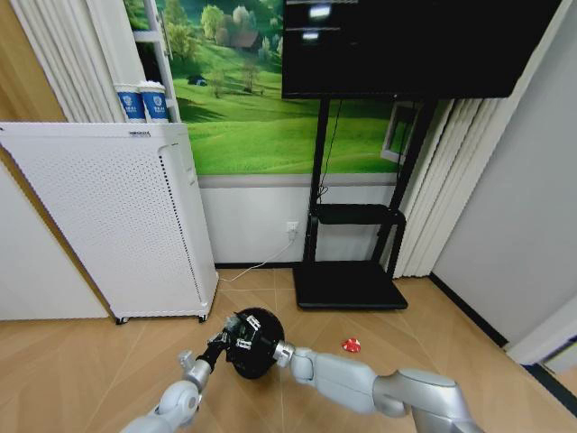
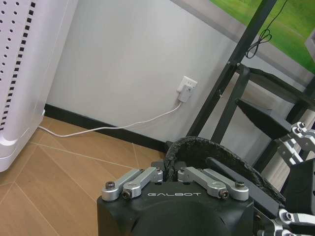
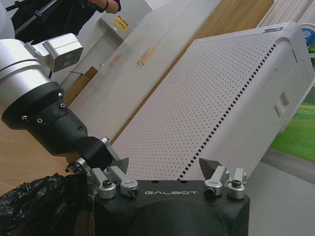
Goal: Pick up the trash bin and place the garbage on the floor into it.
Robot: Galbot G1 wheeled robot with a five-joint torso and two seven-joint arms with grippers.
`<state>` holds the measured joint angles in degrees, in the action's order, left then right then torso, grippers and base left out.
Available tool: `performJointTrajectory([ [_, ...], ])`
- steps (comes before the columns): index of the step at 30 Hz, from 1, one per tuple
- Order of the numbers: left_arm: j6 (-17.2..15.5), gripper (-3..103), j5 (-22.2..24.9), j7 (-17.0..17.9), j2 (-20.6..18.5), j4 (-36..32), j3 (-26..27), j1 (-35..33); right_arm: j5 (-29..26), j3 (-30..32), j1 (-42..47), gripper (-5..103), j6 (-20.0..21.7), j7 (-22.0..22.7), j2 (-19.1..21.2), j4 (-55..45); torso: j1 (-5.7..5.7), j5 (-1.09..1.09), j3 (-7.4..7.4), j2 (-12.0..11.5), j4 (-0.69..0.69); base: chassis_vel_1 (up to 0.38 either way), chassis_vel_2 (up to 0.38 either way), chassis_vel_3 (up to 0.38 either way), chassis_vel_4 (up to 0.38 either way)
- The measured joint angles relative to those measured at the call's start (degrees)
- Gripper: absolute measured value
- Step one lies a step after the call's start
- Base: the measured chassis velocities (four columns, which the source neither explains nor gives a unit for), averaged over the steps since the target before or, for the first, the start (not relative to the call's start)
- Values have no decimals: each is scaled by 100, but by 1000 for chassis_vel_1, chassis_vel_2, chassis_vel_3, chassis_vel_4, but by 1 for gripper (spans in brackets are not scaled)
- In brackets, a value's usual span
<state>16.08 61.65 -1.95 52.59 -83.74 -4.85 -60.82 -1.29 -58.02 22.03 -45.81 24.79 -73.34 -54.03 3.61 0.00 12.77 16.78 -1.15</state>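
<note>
Left end effector (image 1: 223, 343) pinched on the rim of the trash bin (image 1: 253, 344), bin held just above the wooden floor (image 1: 90, 361), right end effector (image 1: 259, 327) spread open over its rim, bin interior hidden, one red wrapper (image 1: 351, 345) lain nearby.

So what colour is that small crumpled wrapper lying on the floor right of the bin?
Red, the small crumpled wrapper; head view shows it best.

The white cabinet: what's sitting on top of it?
Two paper cups with blue labels stand side by side on the white cabinet, near its back edge. What is in the cups cannot be seen.
</note>
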Motion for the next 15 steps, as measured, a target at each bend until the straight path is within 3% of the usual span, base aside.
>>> performJointTrajectory([
  [1, 0, 8, 0, 0, 0, 0, 0, 0, 0, 0, 0, 79, 0, 0, 0, 0, 0, 0, 0, 0, 0, 0, 0, 0, 0],
  [4, 13, 8, -7, 2, -28, -51, 100, -53, -21, 85, -12, 95, 4, 163, 98, -107, 0, 0, 0, 0, 0, 0, 0, 0, 0],
  [13, 20, 8, 46, -22, -318, -110, 560, -281, -444, 274, -197, 100, 56, 251, 546, -79, 0, 1, 0, 0, 1, 0, 0, 0, 0],
  [15, 52, 8, 44, -19, -429, -122, 760, -446, -888, 322, -144, 100, 249, 163, 878, 82, 0, -4, -1, 1, -1, 0, 0, 0, 0],
])
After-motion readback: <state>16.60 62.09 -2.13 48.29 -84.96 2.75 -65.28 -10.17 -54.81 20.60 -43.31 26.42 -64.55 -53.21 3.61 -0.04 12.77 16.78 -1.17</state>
